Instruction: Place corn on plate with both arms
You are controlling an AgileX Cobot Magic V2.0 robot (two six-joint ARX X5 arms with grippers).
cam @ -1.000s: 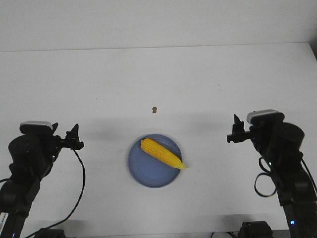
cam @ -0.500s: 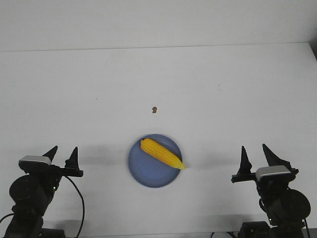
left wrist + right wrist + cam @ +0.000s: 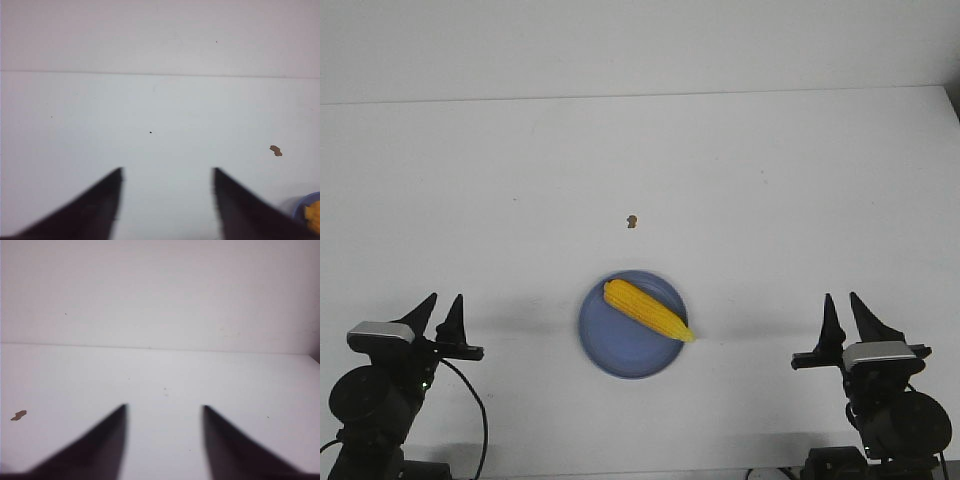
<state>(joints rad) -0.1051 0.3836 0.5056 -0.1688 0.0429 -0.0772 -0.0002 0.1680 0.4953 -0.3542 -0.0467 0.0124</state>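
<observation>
The yellow corn (image 3: 647, 310) lies diagonally on the light-blue plate (image 3: 610, 345) near the table's front middle, its pointed end at the plate's right rim. My left gripper (image 3: 440, 305) is open and empty at the front left, well apart from the plate. My right gripper (image 3: 848, 305) is open and empty at the front right. In the left wrist view the gripper (image 3: 166, 172) is spread over bare table, with a sliver of plate (image 3: 302, 206) and corn (image 3: 314, 216) at the edge. The right wrist view shows its gripper (image 3: 165, 409) spread over bare table.
A tiny brown speck (image 3: 632, 221) lies on the white table behind the plate; it also shows in the left wrist view (image 3: 275, 150) and the right wrist view (image 3: 18, 415). The table's far edge meets a white wall.
Both arms have drawn back and down toward the table's front corners, their fingers now pointing forward. The corn and plate have not moved.
</observation>
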